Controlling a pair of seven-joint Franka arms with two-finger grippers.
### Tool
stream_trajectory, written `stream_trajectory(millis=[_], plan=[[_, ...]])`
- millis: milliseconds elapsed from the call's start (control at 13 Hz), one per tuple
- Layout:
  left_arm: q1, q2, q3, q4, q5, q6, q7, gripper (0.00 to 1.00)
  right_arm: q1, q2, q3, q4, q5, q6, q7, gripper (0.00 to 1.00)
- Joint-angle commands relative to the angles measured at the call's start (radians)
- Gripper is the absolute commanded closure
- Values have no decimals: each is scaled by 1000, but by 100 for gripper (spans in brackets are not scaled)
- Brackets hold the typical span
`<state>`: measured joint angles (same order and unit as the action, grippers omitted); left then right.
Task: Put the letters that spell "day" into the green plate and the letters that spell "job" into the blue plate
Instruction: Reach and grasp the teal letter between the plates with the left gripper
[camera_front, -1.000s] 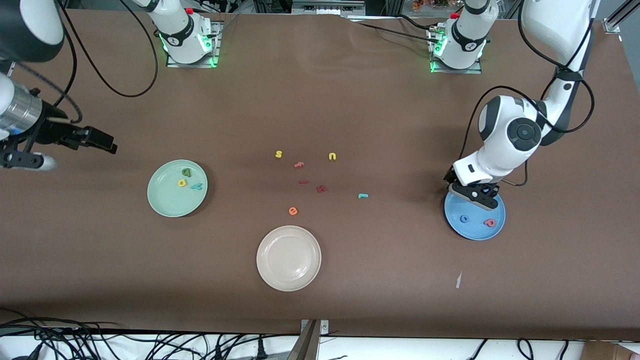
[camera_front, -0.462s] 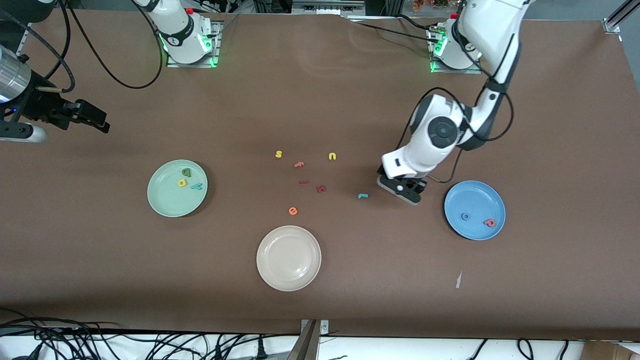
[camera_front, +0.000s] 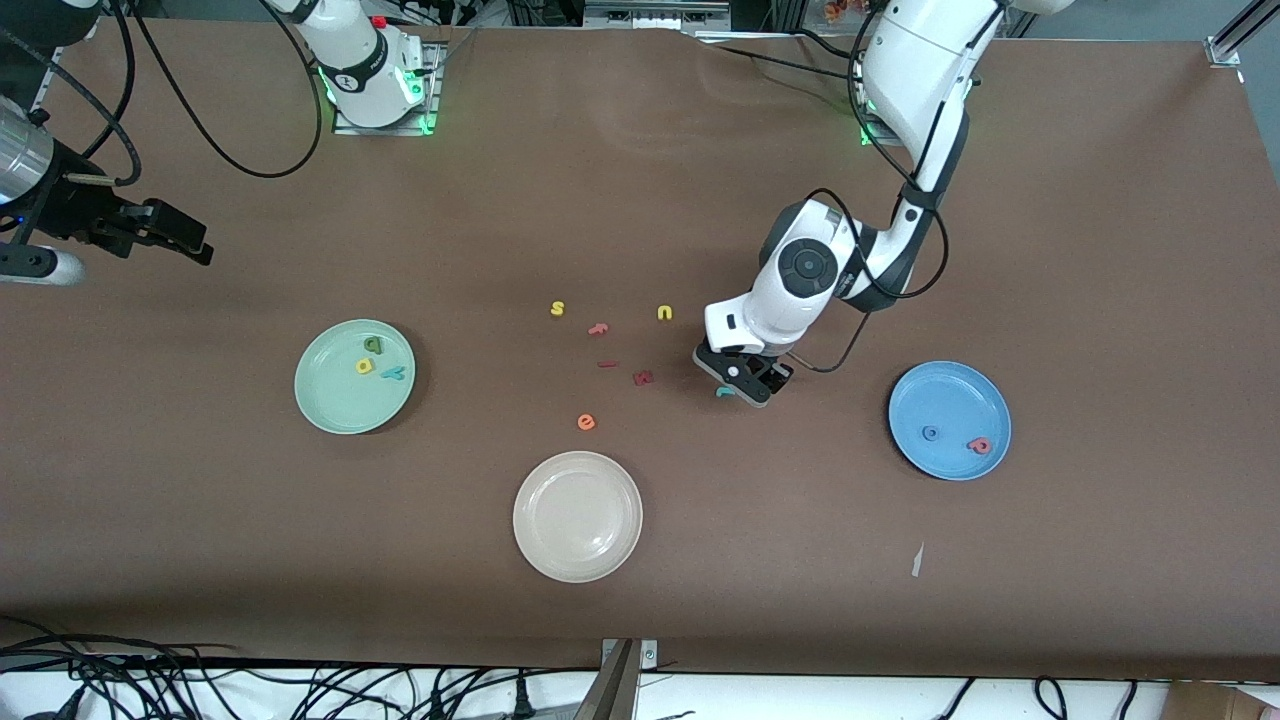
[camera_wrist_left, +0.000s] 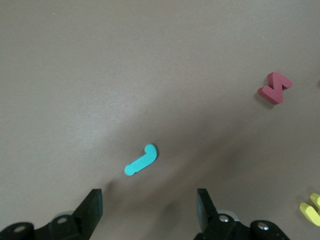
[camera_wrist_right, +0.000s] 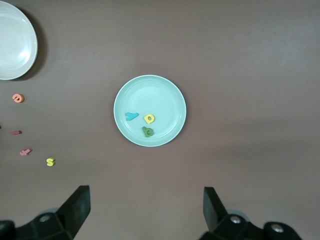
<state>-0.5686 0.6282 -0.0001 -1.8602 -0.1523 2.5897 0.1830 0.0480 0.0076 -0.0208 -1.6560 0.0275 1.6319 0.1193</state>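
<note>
The blue plate (camera_front: 950, 400) sits toward the left arm's end of the table and already carries the blue ring "o" (camera_front: 930, 433) and the salmon-red "b" (camera_front: 979, 446). The green plate (camera_front: 335, 400) sits toward the right arm's end with the dark green letter (camera_front: 372, 344), the yellow round letter (camera_front: 365, 366) and the teal "y" (camera_front: 393, 373) inside it. Among the pieces left is the teal "j" (camera_wrist_left: 141, 160), flat on the bare table some way from the dark red letter (camera_wrist_left: 275, 88).

The left gripper (camera_front: 742, 380) hovers directly over the "j", claw spread wide and empty. The right gripper (camera_front: 150, 232) waits high above its end of the table, also wide open with nothing in it.

The "j" looks like thin foam: very light, soft, slightly squashy and not fragile. It probably grips well but could skid or flip if only one finger touches it. The best hold is likely across its narrow straight stem, fingers lowered right to the tabletop on either side.

In the front view the gripper hides most of the "j"; the left wrist view shows its whole outline, lying slantwise between the two fingers (camera_wrist_left: 92, 210). The right wrist view shows the three letters in the green plate clearly, plus the cream-white plate (camera_wrist_right: 15, 50) and the orange "e" (camera_wrist_right: 18, 98).
</note>
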Motion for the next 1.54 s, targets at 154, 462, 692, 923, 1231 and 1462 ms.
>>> stream_trajectory(millis=[154,462,692,923,1231,1462], plan=[[-25,56,34,76,55,6,10,18,-7,5,-10,21,-21,-23,-4,0],[-36,85,38,98,57,26,7,18,-7,0,1,21,-23,-41,-7,0],[-44,99,42,98,59,36,7,26,-5,2,2,24,-23,-43,-3,0],[-44,99,48,98,59,36,7,45,-3,2,4,24,-18,-43,0,0],[-44,100,55,96,62,36,16,90,-3,2,18,25,-18,-44,5,0],[-42,96,65,96,63,36,16,100,-2,2,19,25,-17,-47,-3,0]])
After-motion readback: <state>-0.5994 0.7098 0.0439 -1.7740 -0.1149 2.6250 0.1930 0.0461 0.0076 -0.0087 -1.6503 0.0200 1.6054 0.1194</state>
